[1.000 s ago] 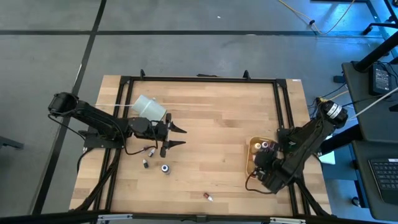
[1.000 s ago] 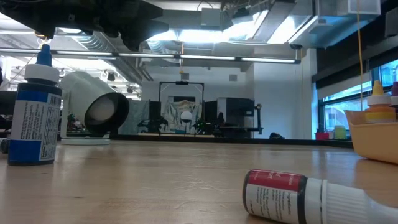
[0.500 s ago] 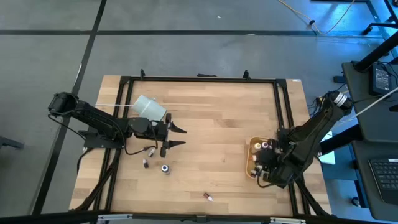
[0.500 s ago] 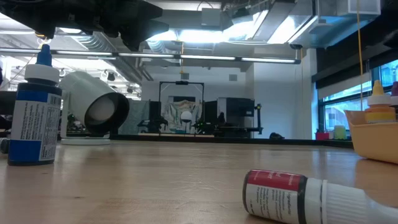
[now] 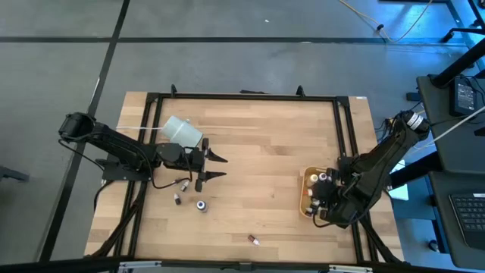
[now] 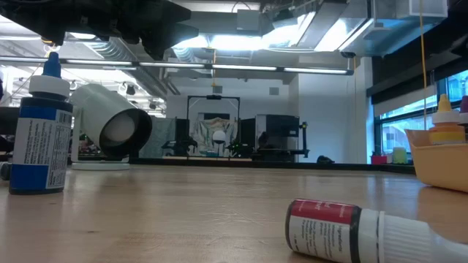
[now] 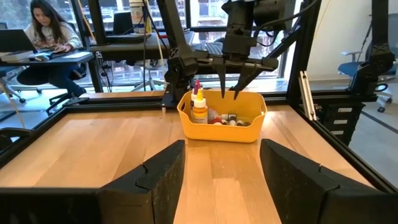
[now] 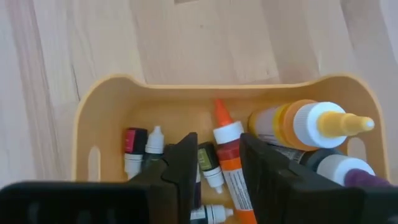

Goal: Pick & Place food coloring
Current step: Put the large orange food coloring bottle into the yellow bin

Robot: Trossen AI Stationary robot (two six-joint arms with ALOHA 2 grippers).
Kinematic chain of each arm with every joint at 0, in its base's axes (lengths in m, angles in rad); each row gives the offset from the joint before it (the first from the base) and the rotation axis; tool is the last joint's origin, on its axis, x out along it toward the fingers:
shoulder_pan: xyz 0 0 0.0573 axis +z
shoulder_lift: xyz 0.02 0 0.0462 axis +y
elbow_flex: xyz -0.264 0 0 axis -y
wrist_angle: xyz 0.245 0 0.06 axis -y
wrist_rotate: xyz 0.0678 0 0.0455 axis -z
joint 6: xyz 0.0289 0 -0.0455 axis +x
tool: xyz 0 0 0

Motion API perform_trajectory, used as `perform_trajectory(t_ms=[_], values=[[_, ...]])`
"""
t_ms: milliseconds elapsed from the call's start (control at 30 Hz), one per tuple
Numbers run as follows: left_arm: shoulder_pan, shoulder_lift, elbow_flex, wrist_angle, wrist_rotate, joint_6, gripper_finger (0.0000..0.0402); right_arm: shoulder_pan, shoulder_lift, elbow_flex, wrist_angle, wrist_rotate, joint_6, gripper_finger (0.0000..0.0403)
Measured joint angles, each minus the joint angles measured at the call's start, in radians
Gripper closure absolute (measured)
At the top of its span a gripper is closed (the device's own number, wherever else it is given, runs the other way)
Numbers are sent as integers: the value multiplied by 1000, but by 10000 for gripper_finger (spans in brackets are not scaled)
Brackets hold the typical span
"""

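Overhead, a wooden tabletop (image 5: 258, 144) carries two dark robot arms. At about 3 o'clock, the right gripper (image 5: 320, 199) hangs over a tan tray (image 5: 306, 176), its fingers (image 8: 186, 163) narrowly parted above the bottles and holding nothing. Inside the tray lie several food coloring bottles (image 8: 227, 158): an orange one, a yellow one (image 8: 298, 124), a red-labelled one and darker ones with pale caps. At about 9 o'clock, the left gripper (image 5: 212, 167) hangs high over the wood, fingers (image 7: 158, 174) spread wide and empty, beside a white lamp-like device with a tilted head. Three small bottles (image 5: 188, 193) sit loose just toward 6 o'clock of that gripper. A red bottle (image 6: 351, 230) lies on its side near the 6 o'clock edge. A blue bottle (image 6: 40, 135) stands upright.
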Motion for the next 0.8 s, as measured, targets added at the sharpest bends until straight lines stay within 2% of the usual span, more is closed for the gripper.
perform_trajectory(t_ms=[100, 300, 433, 600, 800], values=[[0, 0, 0, 0, 0, 0, 201, 0, 0, 0, 0, 0, 1, 248], [0, 0, 0, -1, 0, 0, 198, 0, 0, 0, 6, -3, 1, 157], [0, 0, 0, -1, 0, 0, 197, 0, 6, 0, 52, -3, -29, 120], [0, 0, 0, -2, 0, 0, 201, -22, 65, 0, 63, -3, -27, 110], [0, 0, 0, -5, -3, 0, 198, -70, 145, 0, 43, -33, -59, 124]])
